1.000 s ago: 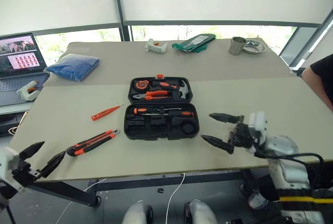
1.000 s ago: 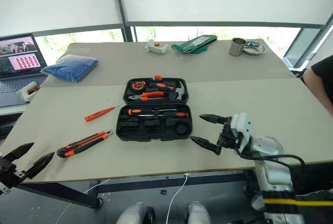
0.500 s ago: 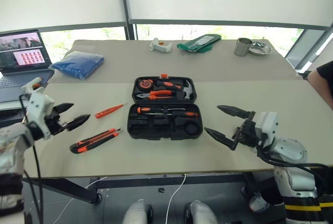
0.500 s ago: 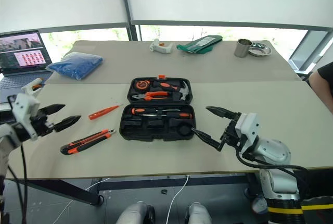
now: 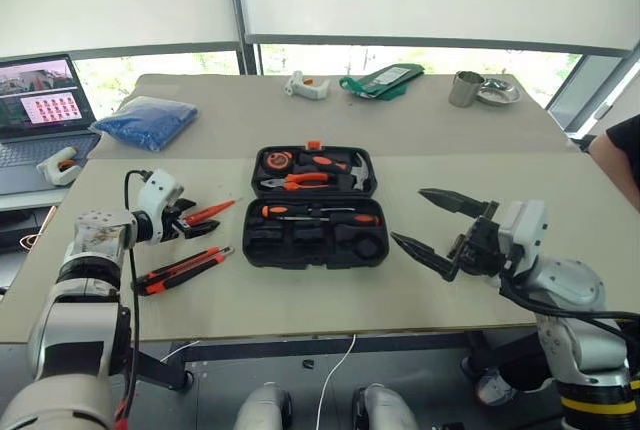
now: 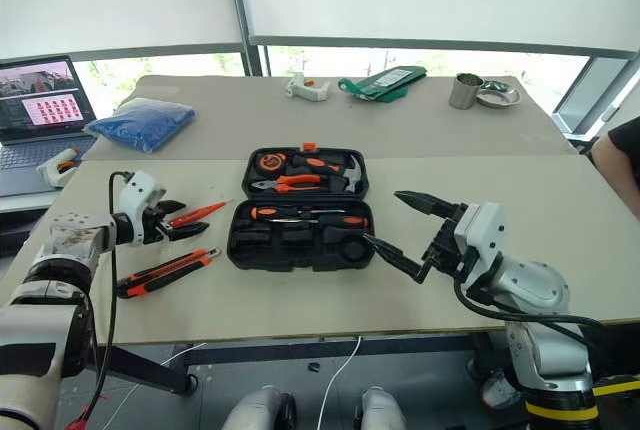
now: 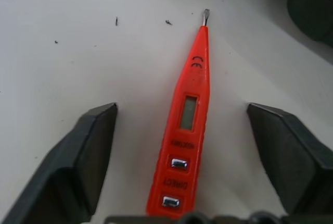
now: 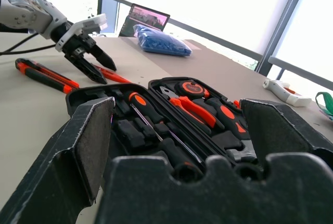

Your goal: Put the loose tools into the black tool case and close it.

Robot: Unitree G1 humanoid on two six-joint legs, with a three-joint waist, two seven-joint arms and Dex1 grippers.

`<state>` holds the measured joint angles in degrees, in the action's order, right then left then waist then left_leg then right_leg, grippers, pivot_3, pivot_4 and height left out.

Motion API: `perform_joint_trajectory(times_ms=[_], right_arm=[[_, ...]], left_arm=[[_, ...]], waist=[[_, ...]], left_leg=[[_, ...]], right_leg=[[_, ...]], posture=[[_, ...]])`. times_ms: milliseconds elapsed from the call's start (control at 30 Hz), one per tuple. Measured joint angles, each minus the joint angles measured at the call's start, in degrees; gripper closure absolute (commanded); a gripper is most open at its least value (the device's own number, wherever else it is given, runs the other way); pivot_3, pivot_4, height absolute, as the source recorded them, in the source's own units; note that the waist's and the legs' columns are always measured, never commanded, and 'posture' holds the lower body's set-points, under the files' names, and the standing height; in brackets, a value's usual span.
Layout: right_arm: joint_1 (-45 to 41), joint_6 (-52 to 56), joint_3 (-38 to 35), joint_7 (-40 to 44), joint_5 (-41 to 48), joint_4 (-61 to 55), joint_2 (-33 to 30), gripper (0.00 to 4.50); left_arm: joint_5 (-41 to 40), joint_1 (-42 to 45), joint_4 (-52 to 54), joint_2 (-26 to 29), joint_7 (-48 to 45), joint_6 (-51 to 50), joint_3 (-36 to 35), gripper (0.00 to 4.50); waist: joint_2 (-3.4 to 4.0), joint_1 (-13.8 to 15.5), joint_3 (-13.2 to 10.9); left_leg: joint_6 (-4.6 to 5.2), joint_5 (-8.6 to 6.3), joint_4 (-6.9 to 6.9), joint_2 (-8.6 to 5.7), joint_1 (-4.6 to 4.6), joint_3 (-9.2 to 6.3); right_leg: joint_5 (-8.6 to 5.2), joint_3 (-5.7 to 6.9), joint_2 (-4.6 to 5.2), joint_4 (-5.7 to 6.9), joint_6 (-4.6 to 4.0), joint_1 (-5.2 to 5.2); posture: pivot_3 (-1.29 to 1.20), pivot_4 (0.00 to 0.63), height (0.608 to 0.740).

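Your left gripper (image 7: 182, 156): fingers apart astride the slim orange screwdriver (image 7: 188, 125), not clamped | right gripper (image 5: 437, 223): wide open, empty | black tool case (image 5: 315, 206): open, mid-desk.

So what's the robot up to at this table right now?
It is packing loose tools into the open black tool case. The left gripper is open around the slim orange screwdriver, which lies on the table, not yet gripped. The utility knife lies nearby. The right gripper hangs open beside the case, holding nothing.
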<state>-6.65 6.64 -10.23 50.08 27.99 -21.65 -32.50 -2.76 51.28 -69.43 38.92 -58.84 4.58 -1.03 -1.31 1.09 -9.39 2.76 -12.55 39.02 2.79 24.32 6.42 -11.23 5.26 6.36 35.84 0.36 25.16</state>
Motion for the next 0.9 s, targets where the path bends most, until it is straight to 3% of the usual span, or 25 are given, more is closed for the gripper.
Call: perform_joint_trajectory(times_ms=[233, 400, 500, 633, 733, 900], right_arm=[[2.74, 1.79, -0.13, -0.62, 0.50, -2.51, -1.34, 0.00], [2.52, 2.28, -0.40, -0.13, 1.97, -2.60, -2.31, 0.00], [1.01, 2.32, -0.58, 1.77, 2.84, -2.37, -3.81, 0.00], [-2.88, 2.58, 0.34, 4.20, 2.55, -0.12, -6.46, 0.00], [-5.30, 3.27, 2.10, 6.52, 2.45, 3.34, -7.33, 0.00], [-9.49, 3.65, 5.15, 10.38, 1.63, 7.55, -8.68, 0.00]], left_arm=[[0.66, 0.48, -1.90, -1.46, 0.29, 3.22, -0.80, 3.99], [-1.81, 0.49, -2.50, -1.80, -3.21, 8.42, -4.53, 4.00], [-3.44, 1.50, -0.15, -1.71, -11.57, 11.69, -5.44, 4.00], [-3.42, 4.33, 6.82, -1.58, -24.49, 17.54, -1.90, 4.00], [-3.16, 5.54, 11.47, -3.30, -29.00, 16.67, 0.83, 4.00], [1.96, 5.69, 13.24, -7.65, -28.23, 18.33, 7.50, 4.00]], waist=[[-0.02, -0.03, 0.01], [-0.18, -0.27, -0.06], [-0.23, -0.27, -0.09], [-0.25, -0.17, -0.10], [-0.25, -0.22, -0.10], [-0.27, -0.42, -0.10]], left_leg=[[0.01, 0.01, 0.04, 0.02, -0.03, -0.03], [0.02, 0.01, 0.06, 0.03, 0.05, -0.05], [0.05, -0.01, 0.09, 0.00, 0.12, -0.02], [0.08, -0.02, 0.15, -0.01, 0.12, 0.01], [0.08, -0.02, 0.15, -0.04, 0.11, 0.00], [0.09, -0.02, 0.19, -0.06, 0.14, 0.00]], right_leg=[[0.01, 0.00, 0.01, 0.08, 0.01, 0.00], [0.02, 0.02, 0.00, 0.06, 0.00, 0.04], [0.02, 0.03, 0.00, 0.03, 0.00, 0.06], [0.02, 0.04, 0.01, 0.01, -0.01, 0.02], [0.02, 0.02, 0.01, 0.03, 0.00, 0.01], [0.02, 0.02, -0.06, 0.03, 0.00, 0.03]], posture=[[0.00, 0.150, 0.740], [0.00, 0.150, 0.740], [0.00, 0.150, 0.740], [0.00, 0.150, 0.740], [0.00, 0.150, 0.740], [0.00, 0.150, 0.740]])
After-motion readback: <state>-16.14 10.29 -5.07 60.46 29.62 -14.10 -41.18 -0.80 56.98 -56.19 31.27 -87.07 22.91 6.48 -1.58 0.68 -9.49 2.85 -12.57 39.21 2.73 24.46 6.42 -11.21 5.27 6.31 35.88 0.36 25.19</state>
